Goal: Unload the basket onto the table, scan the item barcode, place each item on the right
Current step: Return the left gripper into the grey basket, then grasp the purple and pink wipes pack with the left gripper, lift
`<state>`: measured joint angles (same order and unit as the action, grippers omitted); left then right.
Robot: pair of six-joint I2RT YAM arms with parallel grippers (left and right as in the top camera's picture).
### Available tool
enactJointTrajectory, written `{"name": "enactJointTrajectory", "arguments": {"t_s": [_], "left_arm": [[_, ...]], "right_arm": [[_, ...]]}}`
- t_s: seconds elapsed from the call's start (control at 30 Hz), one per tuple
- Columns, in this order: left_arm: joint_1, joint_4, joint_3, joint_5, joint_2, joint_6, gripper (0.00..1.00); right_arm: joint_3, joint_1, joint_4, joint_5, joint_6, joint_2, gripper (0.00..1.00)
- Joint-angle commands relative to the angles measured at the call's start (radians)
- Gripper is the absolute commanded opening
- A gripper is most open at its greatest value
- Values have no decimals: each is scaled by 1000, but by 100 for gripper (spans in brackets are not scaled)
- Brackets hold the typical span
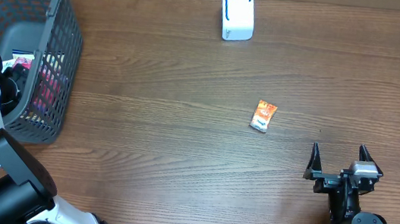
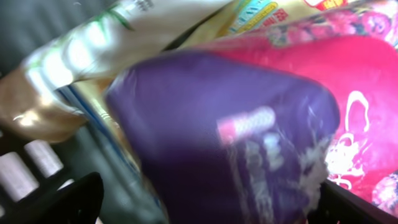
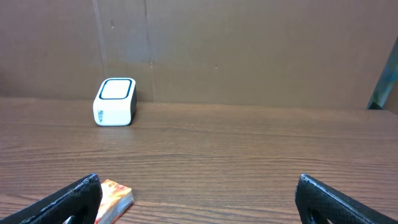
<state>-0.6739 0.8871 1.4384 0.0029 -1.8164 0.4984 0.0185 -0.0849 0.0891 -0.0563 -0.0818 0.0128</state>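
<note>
A purple packet (image 2: 249, 137) fills the left wrist view, pressed close to the lens and blurred. The left gripper (image 2: 205, 208) is down inside the basket (image 1: 63, 42) with its jaws released and spread wide. Its two dark fingers (image 2: 68, 199) sit at the bottom corners of the view with the purple packet between them; whether they touch it cannot be told. Behind the purple one lie a red packet (image 2: 360, 81) and a pale green-and-white packet (image 2: 124, 37), so at least three packets show in the basket.

One orange packet (image 1: 264, 116) lies flat on the table (image 1: 150, 144), well apart from the basket, between the scanner (image 1: 237, 14) and the right gripper (image 1: 339, 150). There is one scanner, white with a blue ring, standing at the far edge. The right gripper hovers low at the near edge, jaws fully released and holding nothing.

There is one basket, dark grey mesh, at the far left corner. The table is dark brown wood grain. A plain brown wall (image 3: 249, 50) stands behind it.
</note>
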Motion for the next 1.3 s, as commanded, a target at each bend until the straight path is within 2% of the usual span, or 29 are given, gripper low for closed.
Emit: {"name": "enactJointTrajectory", "arguments": {"t_s": [0.0, 0.1, 0.17, 0.23, 0.33, 0.43, 0.9, 1.27], "left_arm": [[3, -40, -44, 58, -3, -5, 97], [9, -92, -92, 79, -3, -14, 98], [9, -119, -119, 84, -3, -24, 88], [9, -133, -131, 83, -3, -32, 69], [5, -137, -126, 79, -3, -31, 28], [5, -126, -100, 80, -2, -31, 5], [5, 199, 287, 102, 0, -30, 4], [5, 233, 312, 93, 0, -31, 5]], "right_arm": [[-10, 4, -8, -2, 6, -10, 100], [-10, 4, -8, -2, 6, -10, 100], [-10, 4, -8, -2, 6, -10, 100], [-10, 4, -8, -2, 6, -10, 100], [-10, 4, -8, -2, 6, -10, 100], [-10, 4, -8, -2, 6, -10, 100], [-10, 4, -8, -2, 6, -10, 100], [-10, 4, -8, -2, 6, -10, 100]]}}
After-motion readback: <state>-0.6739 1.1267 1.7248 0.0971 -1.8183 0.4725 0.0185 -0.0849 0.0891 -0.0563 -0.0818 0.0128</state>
